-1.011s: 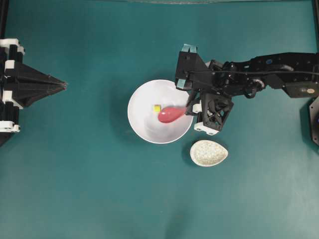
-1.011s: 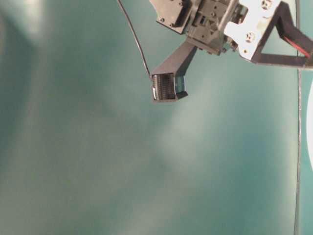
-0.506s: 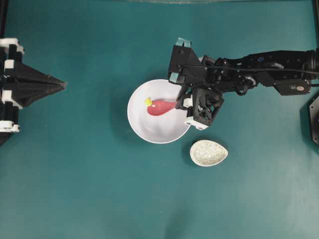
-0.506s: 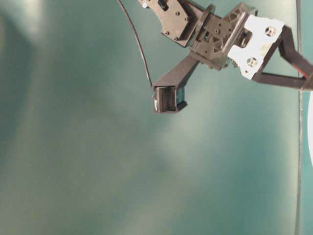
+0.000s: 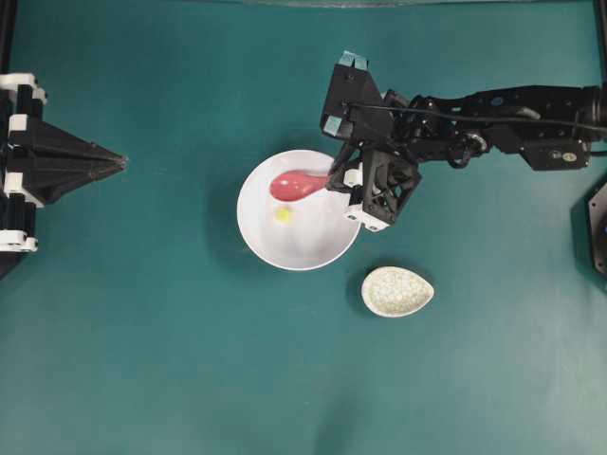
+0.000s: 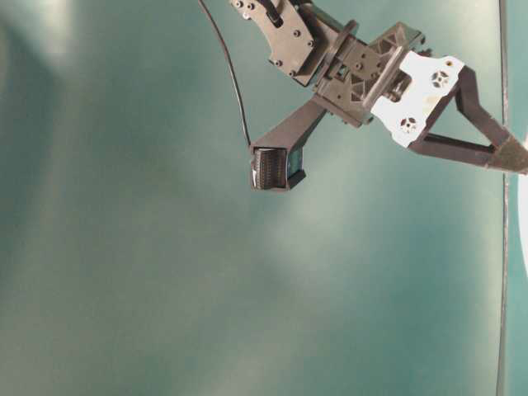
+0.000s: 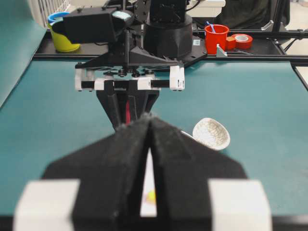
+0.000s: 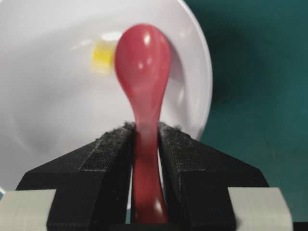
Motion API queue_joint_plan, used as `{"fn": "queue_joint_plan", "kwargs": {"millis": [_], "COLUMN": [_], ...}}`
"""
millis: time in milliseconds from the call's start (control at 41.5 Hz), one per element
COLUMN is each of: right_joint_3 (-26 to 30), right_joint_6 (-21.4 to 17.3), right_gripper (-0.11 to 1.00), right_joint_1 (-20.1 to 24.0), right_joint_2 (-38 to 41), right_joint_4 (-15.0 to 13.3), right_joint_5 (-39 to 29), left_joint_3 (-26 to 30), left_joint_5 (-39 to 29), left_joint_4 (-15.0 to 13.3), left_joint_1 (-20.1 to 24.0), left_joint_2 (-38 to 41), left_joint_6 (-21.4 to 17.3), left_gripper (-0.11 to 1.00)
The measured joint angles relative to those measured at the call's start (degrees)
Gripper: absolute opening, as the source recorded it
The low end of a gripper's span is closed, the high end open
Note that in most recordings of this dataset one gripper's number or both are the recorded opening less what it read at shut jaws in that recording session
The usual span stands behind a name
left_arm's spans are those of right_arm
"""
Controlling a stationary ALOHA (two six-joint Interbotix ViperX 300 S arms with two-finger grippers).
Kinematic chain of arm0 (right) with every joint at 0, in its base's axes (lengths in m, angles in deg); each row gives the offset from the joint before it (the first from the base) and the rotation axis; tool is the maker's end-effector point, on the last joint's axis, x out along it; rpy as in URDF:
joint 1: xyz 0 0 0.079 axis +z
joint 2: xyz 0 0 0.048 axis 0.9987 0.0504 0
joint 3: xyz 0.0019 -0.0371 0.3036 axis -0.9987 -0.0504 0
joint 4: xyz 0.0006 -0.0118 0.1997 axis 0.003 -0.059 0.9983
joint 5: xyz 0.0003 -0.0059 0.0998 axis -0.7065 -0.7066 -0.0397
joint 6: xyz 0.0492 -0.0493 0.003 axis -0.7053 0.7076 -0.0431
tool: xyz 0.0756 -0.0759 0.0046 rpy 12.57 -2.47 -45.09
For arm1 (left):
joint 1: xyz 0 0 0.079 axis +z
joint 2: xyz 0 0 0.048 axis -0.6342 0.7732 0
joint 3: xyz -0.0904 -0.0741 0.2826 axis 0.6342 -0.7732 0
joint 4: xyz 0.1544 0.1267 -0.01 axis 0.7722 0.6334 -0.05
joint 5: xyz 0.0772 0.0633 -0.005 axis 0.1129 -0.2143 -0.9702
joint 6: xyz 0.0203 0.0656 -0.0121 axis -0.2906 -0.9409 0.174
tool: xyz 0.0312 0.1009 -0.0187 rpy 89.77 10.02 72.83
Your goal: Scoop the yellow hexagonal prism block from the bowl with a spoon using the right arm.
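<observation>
Just tiny yellow block (image 5: 283,214) (bright)

Teal tabletop (image 5: 152,360), black shelf (image 7: 250,48) behind with red cup (image 7: 216,38), tape rolls (image 7: 239,41).

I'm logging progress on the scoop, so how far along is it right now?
Done: the right tool is clamped on the spoon handle, with the scoop inside the bowl. In hand: the scoop sits beside the yellow block, which lies loose on the bowl floor. Left: getting the block into the scoop and lifting it out.
</observation>
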Motion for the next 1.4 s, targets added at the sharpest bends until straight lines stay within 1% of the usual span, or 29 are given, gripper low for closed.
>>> {"fn": "queue_joint_plan", "kwargs": {"millis": [217,409,602,722,915,1132,1228,1397], "right_joint_3": [0.18,0.70,0.88,0.88,1.76,4.22,5.36,6.94], "right_joint_6": [-0.44,-3.52,-7.47,-9.76,-12.13,-14.06,-14.15,-14.24], "right_gripper": [0.23,0.23,0.23,0.23,0.23,0.23,0.23,0.23], "right_joint_1": [0.09,0.00,-0.09,-0.09,-0.09,0.62,0.88,1.49], "right_joint_2": [0.00,-2.20,-6.24,-7.91,-8.44,-7.29,-6.33,-4.57], "right_joint_4": [0.35,0.62,0.62,0.62,0.62,0.53,0.35,-0.97], "right_joint_5": [-0.18,-2.11,-7.47,-13.18,-21.36,-27.42,-29.18,-30.32], "left_joint_3": [0.00,0.00,0.00,0.00,0.00,0.00,0.00,0.00], "left_joint_5": [0.00,0.00,0.00,0.00,0.00,0.00,0.00,0.00], "left_joint_4": [0.00,0.00,0.00,0.09,0.00,0.00,0.00,0.00], "left_joint_1": [0.09,0.09,0.09,0.09,0.09,0.09,0.09,0.09], "left_joint_2": [0.00,-0.09,-0.09,-0.09,-0.09,-0.09,0.00,0.00], "left_joint_6": [0.09,0.18,0.26,0.26,0.26,0.26,0.26,0.26], "left_gripper": [0.00,0.00,0.00,0.00,0.00,0.00,0.00,0.00]}}
